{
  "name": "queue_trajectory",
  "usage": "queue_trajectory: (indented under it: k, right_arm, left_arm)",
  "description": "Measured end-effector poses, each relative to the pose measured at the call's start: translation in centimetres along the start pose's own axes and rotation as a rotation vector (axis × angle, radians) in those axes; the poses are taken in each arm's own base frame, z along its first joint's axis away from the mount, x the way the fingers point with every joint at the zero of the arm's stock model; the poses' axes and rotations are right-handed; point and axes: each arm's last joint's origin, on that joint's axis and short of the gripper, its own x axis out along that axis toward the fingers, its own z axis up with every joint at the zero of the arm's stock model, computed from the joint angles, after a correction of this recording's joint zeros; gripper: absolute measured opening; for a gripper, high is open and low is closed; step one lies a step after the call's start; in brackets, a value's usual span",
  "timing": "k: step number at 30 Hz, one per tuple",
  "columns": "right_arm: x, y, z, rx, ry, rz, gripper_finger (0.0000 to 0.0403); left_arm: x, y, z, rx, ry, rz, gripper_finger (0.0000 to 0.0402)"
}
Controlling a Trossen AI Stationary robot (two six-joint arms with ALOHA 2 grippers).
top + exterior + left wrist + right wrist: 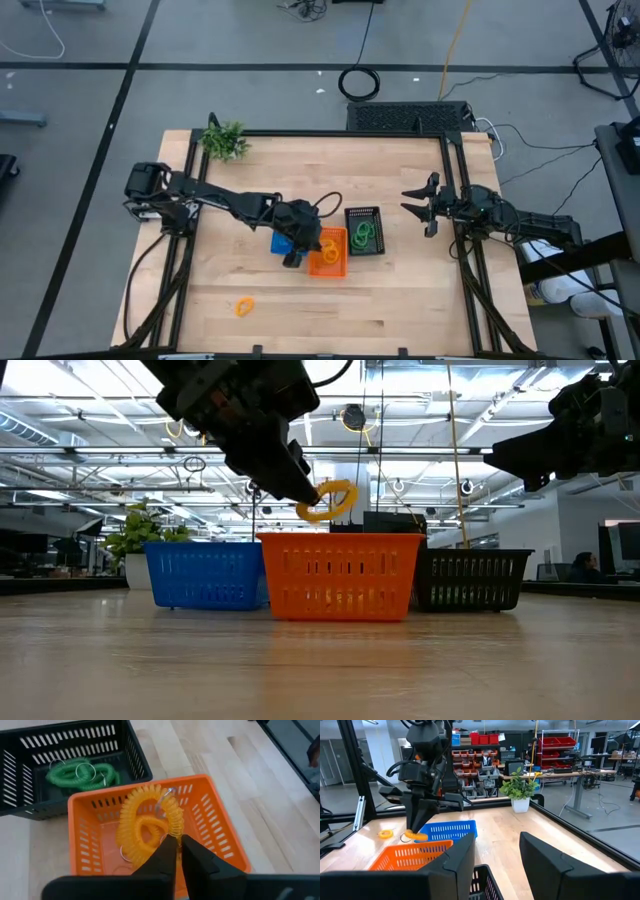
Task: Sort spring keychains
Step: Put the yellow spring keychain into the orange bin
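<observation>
Left gripper (176, 851) pinches orange keychain (147, 822) at frame centre | release low over orange basket (220, 837) (avoid rim snag) | right gripper (420, 205) waits wide, right.

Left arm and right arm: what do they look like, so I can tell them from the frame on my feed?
Both are black, jointed and slim. The left arm carries a looping black cable near its claw, whose two fingers are dark, flat and tapered. The right arm ends in a claw with two blocky dark fingers. No markings are visible.

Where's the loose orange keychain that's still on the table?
High view: the loose orange keychain lies near the table's front edge on the left side, away from the baskets, nearest the blue basket.
</observation>
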Motion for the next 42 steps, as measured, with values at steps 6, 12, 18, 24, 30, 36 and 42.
queue_trajectory:
  k: [6,12,18,24,30,36,42]
  right_arm:
    - [0.0,0.0,0.0,0.0,0.0,0.0,0.0144]
    - [0.0,0.0,0.0,0.0,0.001,0.0,0.0143]
    - [0.0,0.0,0.0,0.0,0.0,0.0,0.0145]
    - [0.0,0.0,0.0,0.0,0.001,0.0,0.0144]
    - [0.0,0.0,0.0,0.0,0.001,0.0,0.0143]
    - [0.0,0.0,0.0,0.0,0.001,0.0,0.0144]
    - [0.0,0.0,0.0,0.0,0.001,0.0,0.0145]
  left_arm:
    - [0.0,0.0,0.3,0.006,-0.026,0.003,0.0063]
    - [0.0,0.0,0.4,0.007,-0.037,0.006,0.0093]
    - [0.0,0.0,0.4,0.007,-0.037,0.007,0.0117]
    - [0.0,0.0,0.4,0.007,-0.038,0.007,0.0132]
    - [-1.1,-0.3,0.3,-0.12,0.0,0.004,0.0132]
    - [-5.2,-1.7,-1.0,-0.287,0.217,0.006,0.0132]
    - [-6.8,-4.8,-2.6,-0.437,0.414,0.006,0.0132]
